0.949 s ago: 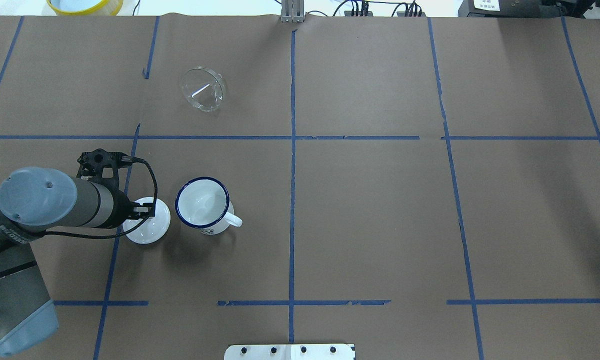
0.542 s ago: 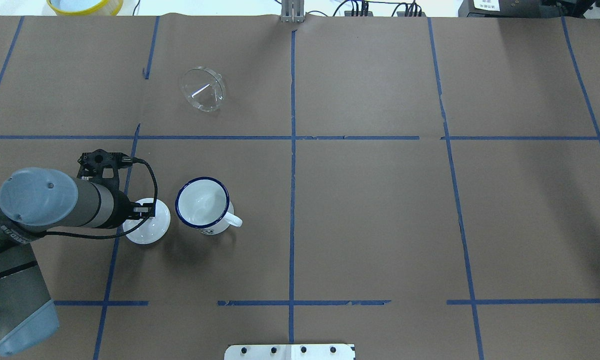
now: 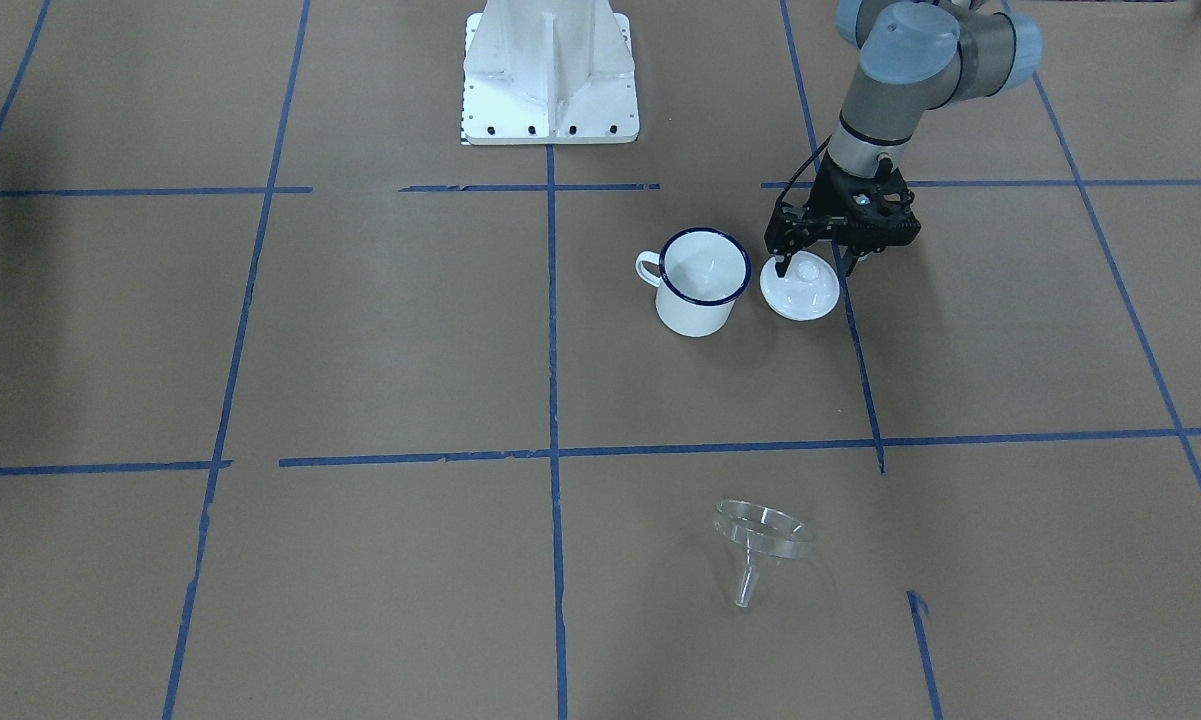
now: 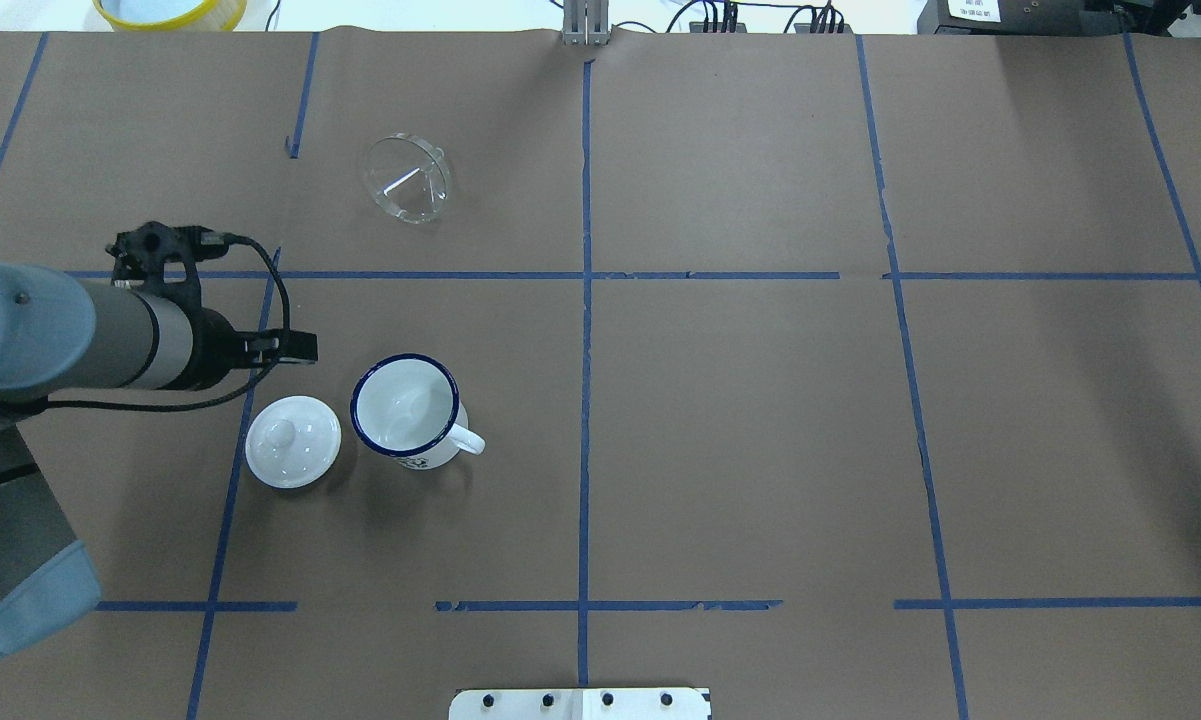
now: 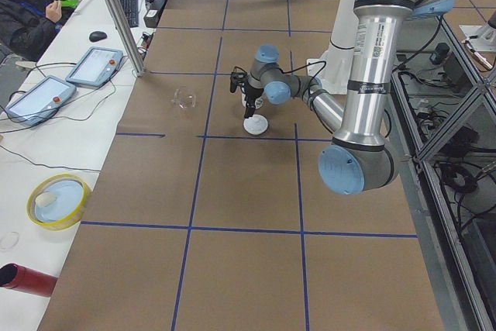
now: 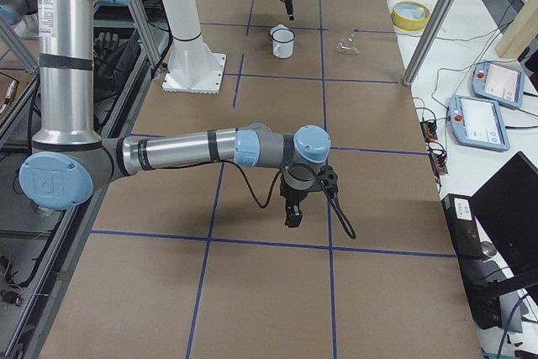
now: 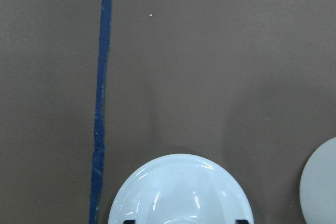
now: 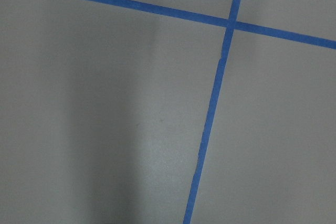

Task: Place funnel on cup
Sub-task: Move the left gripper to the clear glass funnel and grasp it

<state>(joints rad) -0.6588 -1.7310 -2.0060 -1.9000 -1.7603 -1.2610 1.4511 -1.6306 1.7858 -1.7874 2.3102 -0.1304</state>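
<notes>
Left gripper (image 3: 814, 265) hovers over the white lid (image 4: 292, 441), fingers spread, holding nothing. Right gripper (image 6: 292, 212) is well off to the side; cannot tell whether it is spread or closed. The lid lies just beside the cup (image 3: 695, 310), which is upright with its mouth uncovered. The funnel (image 4: 407, 178) lies tipped on its side farther out, well apart from the cup. Step in hand, as I judge it: reach for the funnel. Pinch the rim, not the slick cone, then carry it spout-down, centred over the cup mouth.
</notes>
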